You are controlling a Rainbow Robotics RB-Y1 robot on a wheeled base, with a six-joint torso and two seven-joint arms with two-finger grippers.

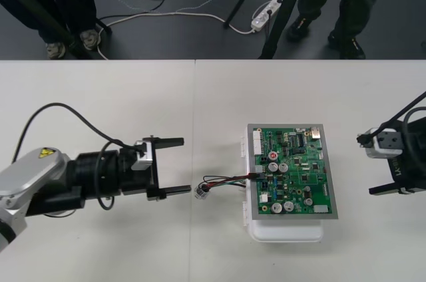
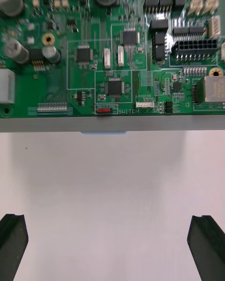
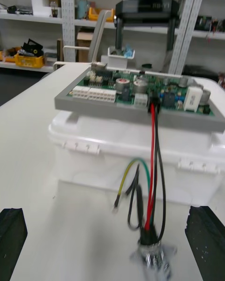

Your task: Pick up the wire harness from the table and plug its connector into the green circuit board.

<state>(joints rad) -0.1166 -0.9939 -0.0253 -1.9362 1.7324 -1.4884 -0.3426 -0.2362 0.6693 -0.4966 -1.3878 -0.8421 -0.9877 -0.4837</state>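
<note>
Metal socket [image 1: 202, 191] lies between left gripper [image 1: 186, 165] and green circuit board [image 1: 297, 177].

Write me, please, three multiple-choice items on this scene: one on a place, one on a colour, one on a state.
1. The round metal socket of the thin-wired harness lies: A on the green circuit board; B on the light table, left of the board; C in a gripper.
2. The board's base is: A white; B blue; C black.
3. The left gripper and right gripper are: A both open; B both shut; C shut on the harness.
Key: B, socket rests off the board; A, white box beneath; A, fingers stand far apart.
</note>
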